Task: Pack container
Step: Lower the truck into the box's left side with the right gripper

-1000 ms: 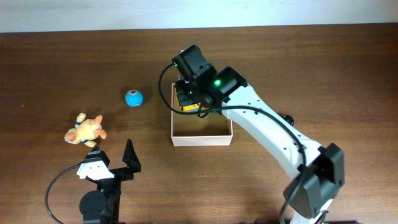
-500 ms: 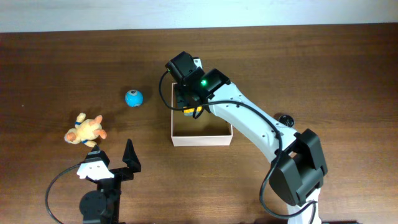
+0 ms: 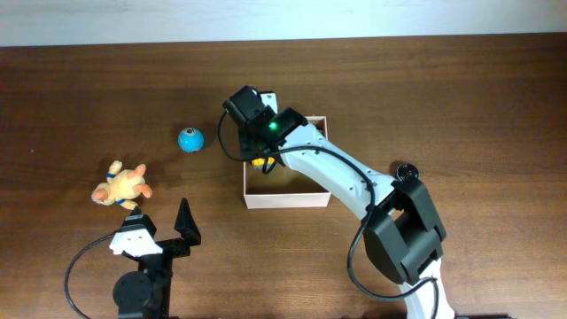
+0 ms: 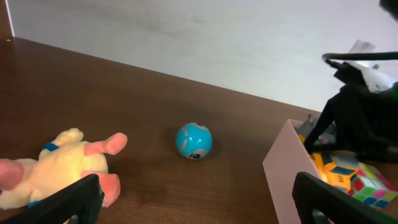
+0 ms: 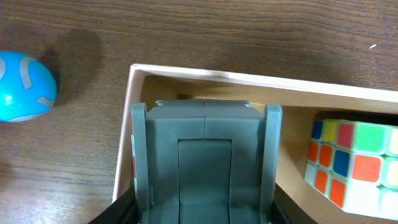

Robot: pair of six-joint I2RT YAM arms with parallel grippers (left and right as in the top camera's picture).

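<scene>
A dark brown wooden table (image 3: pixel 89 89) runs back to a white wall (image 4: pixel 186 37). Out on its left part sits a small blue ball with pale markings (image 3: pixel 190 139). Well apart from it, nearer the front, a yellow plush animal with pink limbs and blue bands on its arms lies on its side. Inside the white cardboard box (image 3: pixel 288 200), a multicoloured puzzle cube (image 5: pixel 351 165) sits just beside a yellow plastic toy (image 4: pixel 333 171) with orange and blue parts. To the right of the box lies a small black round thing (image 3: pixel 405 168), too small to make out.

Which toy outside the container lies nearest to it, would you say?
The blue ball, left of the container; the yellow plush toy lies farther away.
</scene>
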